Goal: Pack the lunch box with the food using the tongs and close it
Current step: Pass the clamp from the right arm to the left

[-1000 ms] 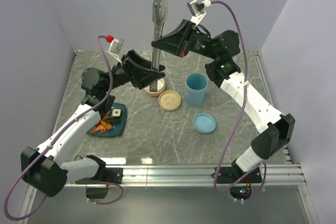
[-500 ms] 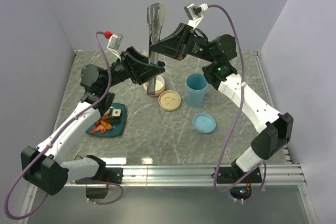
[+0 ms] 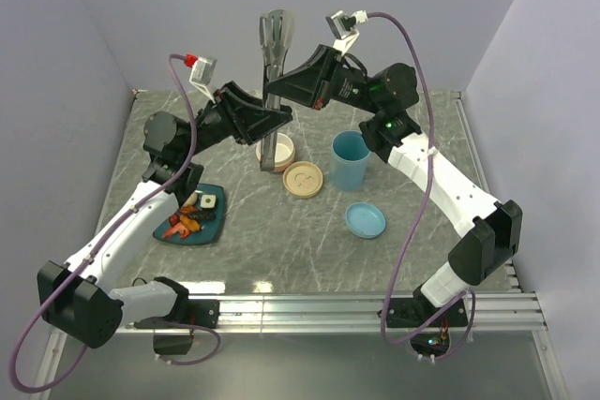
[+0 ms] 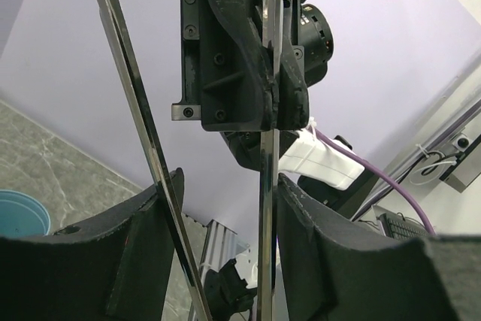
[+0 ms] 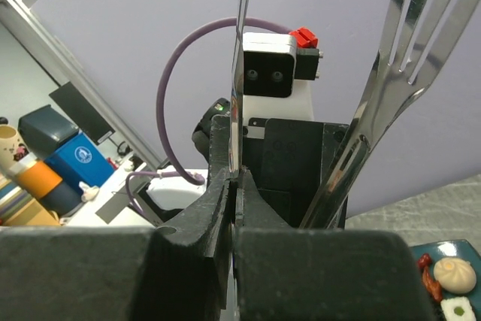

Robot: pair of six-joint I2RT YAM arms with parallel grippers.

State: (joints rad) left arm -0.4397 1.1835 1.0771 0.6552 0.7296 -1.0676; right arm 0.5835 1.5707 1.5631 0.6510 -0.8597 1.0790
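Note:
The silvery tongs (image 3: 273,81) stand upright above the table, slotted ends up. My right gripper (image 3: 284,84) is shut on one thin arm (image 5: 242,50) of them; the other, slotted arm (image 5: 391,80) stands free to its right. Lower down, my left gripper (image 3: 273,126) spans both arms (image 4: 267,171), with a finger pressed against each from outside. The food (image 3: 192,215) lies on a dark teal plate (image 3: 208,232) at the left: a beige ball (image 5: 456,272), a roll slice and red-orange pieces. The lunch box shows as a tall blue tub (image 3: 350,158) and a low beige tub (image 3: 281,151), both open.
A beige lid (image 3: 304,179) lies just in front of the beige tub. A blue lid (image 3: 365,220) lies nearer, to the right. Lavender walls close in the marbled table (image 3: 281,250) on three sides, and a metal rail runs along its near edge.
The tongs and both grippers have shifted a little. My left fingers have narrowed onto the two tong arms.

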